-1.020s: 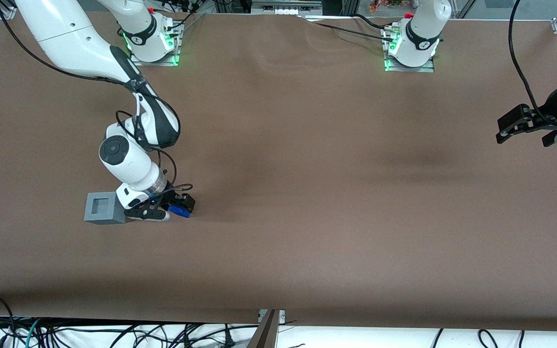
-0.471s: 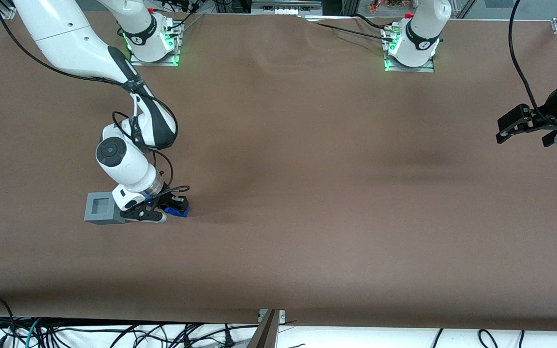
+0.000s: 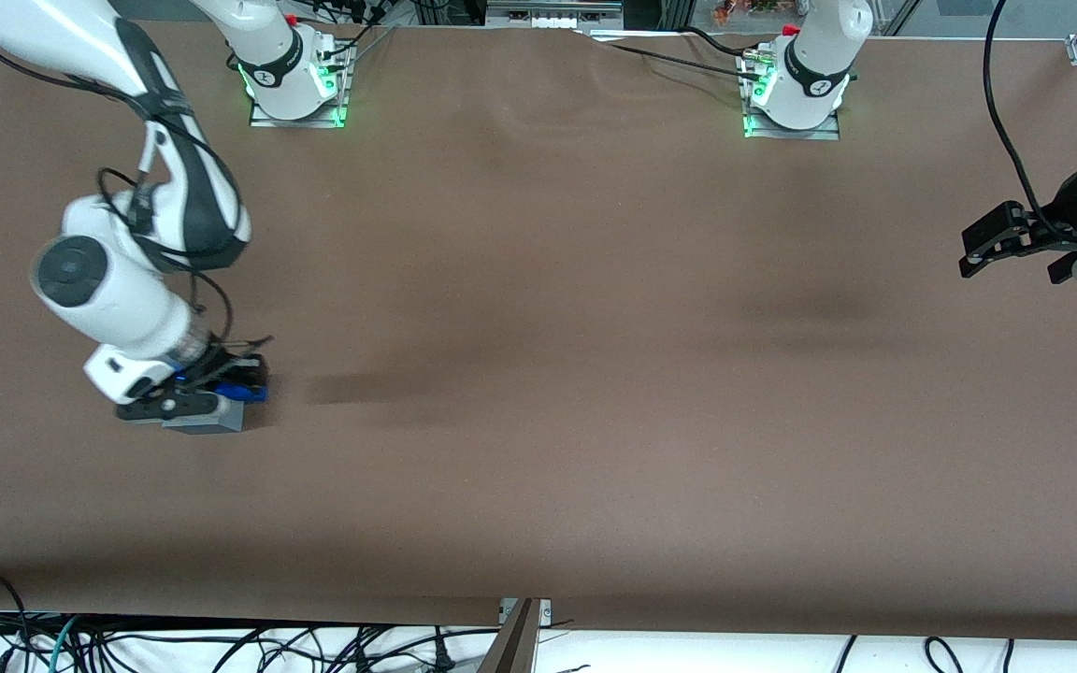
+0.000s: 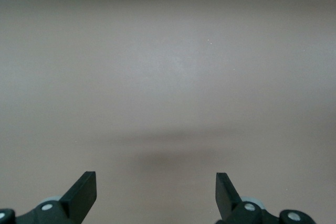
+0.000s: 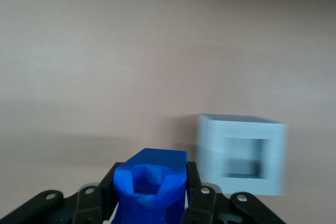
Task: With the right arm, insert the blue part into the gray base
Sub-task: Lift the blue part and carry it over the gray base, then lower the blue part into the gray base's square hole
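Overhead, a wide bench covered in brown cloth [image 3: 595, 374] fills the front view, with black cables [image 3: 221, 645] heaped along its near edge and two green-lit arm mounts [image 3: 300, 93] bolted at its rear edge. Toward the working arm's end, the white jointed right arm [image 3: 108, 290] bends down from above, its wrist tilted so that the black two-finger gripper [image 3: 216, 388] hangs low over the cloth. Its fingers [image 5: 202, 200] are closed against both sides of the small bright-blue plastic part [image 5: 151, 190], which is held clear of the bench. The light-gray plastic cube base [image 5: 242, 153], its square recess facing up, rests on the cloth just beside and below the held part, largely hidden under the gripper in the front view.
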### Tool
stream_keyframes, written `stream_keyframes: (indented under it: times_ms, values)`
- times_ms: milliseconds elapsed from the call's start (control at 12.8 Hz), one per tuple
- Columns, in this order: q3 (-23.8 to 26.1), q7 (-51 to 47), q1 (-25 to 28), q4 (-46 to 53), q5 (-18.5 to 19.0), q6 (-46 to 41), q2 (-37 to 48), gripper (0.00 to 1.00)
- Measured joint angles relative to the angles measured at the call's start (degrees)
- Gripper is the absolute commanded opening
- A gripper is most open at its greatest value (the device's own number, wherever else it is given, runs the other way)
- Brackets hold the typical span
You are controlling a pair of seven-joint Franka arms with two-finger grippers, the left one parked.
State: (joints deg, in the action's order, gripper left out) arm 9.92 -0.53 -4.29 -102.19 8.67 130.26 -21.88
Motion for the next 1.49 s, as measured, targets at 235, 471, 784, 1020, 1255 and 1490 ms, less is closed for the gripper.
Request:
stream_keyframes:
  times_ms: [235, 471, 784, 1020, 1255, 1490]
  values:
    - [-4.8, 16.1, -1.5, -0.3, -6.4, -0.3, 0.5, 0.26]
    - [-7.1, 24.0, -1.8, -0.7, -11.3, -0.2, 0.3, 0.28]
    - [-7.1, 24.1, -1.8, -1.0, -11.5, 0.8, -0.8, 0.27]
    - [-7.1, 21.6, -1.8, -1.1, -11.8, 4.0, -3.6, 0.27]
    - [-7.1, 20.4, -1.8, -0.7, -11.8, 4.4, -4.1, 0.27]
    - [-7.1, 20.4, -1.9, -0.7, -11.8, 4.4, -4.1, 0.27]
